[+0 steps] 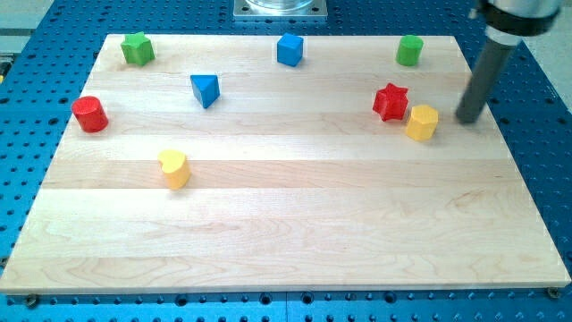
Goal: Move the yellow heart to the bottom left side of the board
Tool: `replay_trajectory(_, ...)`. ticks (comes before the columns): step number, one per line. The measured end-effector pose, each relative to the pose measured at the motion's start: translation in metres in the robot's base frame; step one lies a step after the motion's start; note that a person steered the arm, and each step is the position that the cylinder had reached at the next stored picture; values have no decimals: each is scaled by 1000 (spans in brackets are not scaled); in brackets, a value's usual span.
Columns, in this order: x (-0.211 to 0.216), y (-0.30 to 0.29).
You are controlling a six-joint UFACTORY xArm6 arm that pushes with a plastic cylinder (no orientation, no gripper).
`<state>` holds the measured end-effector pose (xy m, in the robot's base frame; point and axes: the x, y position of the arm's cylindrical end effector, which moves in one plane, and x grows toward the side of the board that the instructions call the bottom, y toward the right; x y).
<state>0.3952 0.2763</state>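
The yellow heart [174, 168] lies on the wooden board [286, 241] at the view's left, a little below mid-height. My tip [466, 119] rests on the board at the view's far right, just right of a yellow hexagon block [422, 122] and apart from it. The tip is far from the yellow heart, almost the whole board width away.
A red star [391, 102] touches the yellow hexagon's upper left. A red cylinder [90, 114] sits near the left edge, a blue triangle [206, 89] above the heart. A green star [138, 48], blue cube [290, 50] and green cylinder [409, 51] line the top edge.
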Motion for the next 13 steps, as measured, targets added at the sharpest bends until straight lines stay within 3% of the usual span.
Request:
replay_trajectory(1, 78, -30)
replay_trajectory(2, 119, -117)
replay_trajectory(5, 87, -342)
replay_trajectory(7, 67, -411)
replay_trajectory(8, 78, -456)
replay_trajectory(9, 118, -480)
replay_trajectory(10, 88, -457)
replay_trajectory(11, 114, -433)
replay_trajectory(12, 141, -465)
replay_trajectory(13, 146, -443)
